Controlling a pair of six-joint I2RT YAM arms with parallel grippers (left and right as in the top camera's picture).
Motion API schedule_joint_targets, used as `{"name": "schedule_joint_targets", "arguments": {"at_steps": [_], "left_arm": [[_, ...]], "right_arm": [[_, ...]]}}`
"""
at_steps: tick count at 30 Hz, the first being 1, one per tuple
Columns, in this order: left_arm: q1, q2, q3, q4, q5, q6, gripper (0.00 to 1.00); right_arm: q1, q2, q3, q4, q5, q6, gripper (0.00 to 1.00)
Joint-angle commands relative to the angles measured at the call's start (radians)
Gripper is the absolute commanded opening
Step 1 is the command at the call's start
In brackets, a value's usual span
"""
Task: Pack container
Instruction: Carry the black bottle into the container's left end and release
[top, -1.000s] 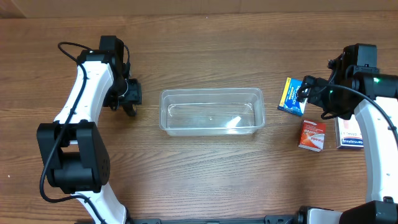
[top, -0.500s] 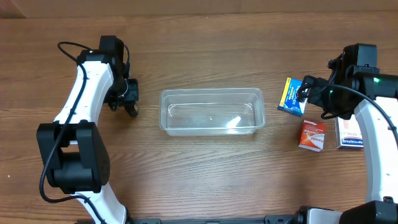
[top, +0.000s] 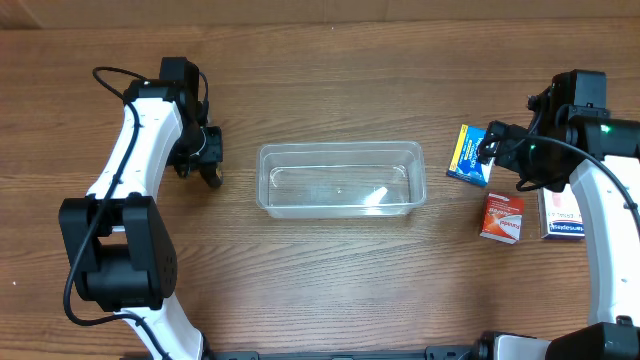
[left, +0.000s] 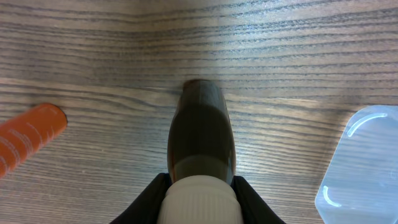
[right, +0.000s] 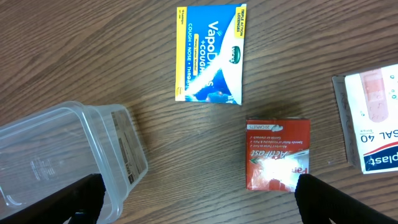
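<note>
Container (top: 340, 148), counter centre: empty. My left fingers (left: 146, 199): clamped on brown bottle (left: 200, 127), toward left edge. My right fingers (right: 84, 199): apart over blue box (right: 209, 53), red box (right: 277, 155), white box (right: 373, 124), right edge. Nothing packed.

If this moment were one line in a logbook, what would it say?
left pincer: shut on brown bottle | right pincer: open, near blue packet | container: empty
</note>
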Motion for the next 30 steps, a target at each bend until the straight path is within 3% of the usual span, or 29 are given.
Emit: {"name": "schedule_joint_targets", "arguments": {"at_steps": [1, 9, 18, 25, 30], "left_arm": [[-0.004, 0.007, 0.049, -0.022, -0.019, -0.010, 0.04], [-0.088, -0.094, 0.266, -0.243, 0.002, -0.048, 0.04], [-0.370, -0.300, 0.333, -0.325, 0.014, -0.182, 0.04], [-0.491, -0.219, 0.312, -0.312, -0.059, -0.360, 0.04], [-0.480, -0.108, 0.285, -0.279, -0.064, -0.370, 0.04]], "right_arm": [[-0.001, -0.002, 0.029, 0.006, -0.006, -0.003, 1.00], [-0.001, -0.002, 0.029, 0.006, -0.006, -0.003, 1.00], [-0.001, -0.002, 0.029, 0.001, -0.006, -0.002, 1.00], [-0.001, -0.002, 0.029, -0.017, -0.006, -0.002, 1.00], [-0.001, -0.002, 0.029, -0.016, -0.006, -0.002, 1.00]]}}
